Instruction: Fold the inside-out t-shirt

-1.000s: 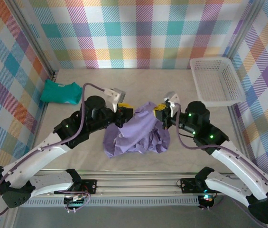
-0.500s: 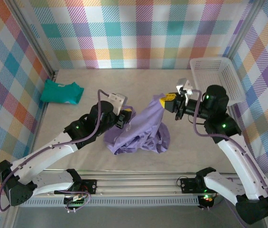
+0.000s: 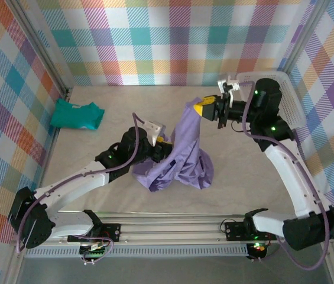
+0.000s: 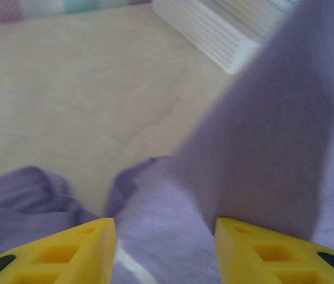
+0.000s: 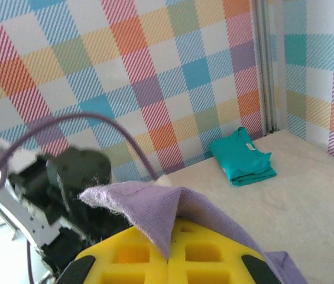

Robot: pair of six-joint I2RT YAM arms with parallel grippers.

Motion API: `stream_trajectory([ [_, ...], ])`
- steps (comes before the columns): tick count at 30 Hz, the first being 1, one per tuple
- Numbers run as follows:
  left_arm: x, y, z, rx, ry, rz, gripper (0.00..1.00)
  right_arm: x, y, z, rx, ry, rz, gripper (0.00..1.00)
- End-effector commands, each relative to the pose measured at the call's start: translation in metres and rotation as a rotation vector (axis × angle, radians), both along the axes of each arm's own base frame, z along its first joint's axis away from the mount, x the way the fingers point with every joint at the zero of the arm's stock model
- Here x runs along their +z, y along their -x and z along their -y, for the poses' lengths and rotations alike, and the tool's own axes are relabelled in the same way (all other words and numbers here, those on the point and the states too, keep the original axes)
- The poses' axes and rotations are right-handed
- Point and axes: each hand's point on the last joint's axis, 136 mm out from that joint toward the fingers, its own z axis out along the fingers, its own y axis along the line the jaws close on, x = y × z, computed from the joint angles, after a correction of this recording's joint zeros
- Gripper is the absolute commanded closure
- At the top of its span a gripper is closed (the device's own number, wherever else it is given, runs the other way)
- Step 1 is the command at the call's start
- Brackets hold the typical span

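Lavender cotton t-shirt (image 3: 181, 155) hangs pinched in the closed right gripper (image 5: 168, 254), clearest on its wrist cam; left gripper (image 4: 165, 236) sits open over the cloth

lavender-purple soft cotton t-shirt (image 4: 273, 148): blurred just beyond left gripper (image 4: 162, 231) | its yellow fingers (image 4: 54, 251): cut off at bottom edge | white ribbed plastic basket (image 4: 205, 29) far ahead: cropped by top edge | right gripper (image 5: 168, 260): finger seam hidden under pinched shirt corner
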Motion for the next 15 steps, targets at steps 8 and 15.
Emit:
stream_trajectory([
  [8,0.061,0.035,0.075,-0.179,0.331,0.067,0.52,0.063,-0.037,-0.021,-0.041,-0.164,-0.016,1.0],
  [15,0.057,0.027,0.035,-0.035,0.228,0.157,0.52,0.038,-0.022,-0.02,0.002,-0.058,0.011,1.0],
])
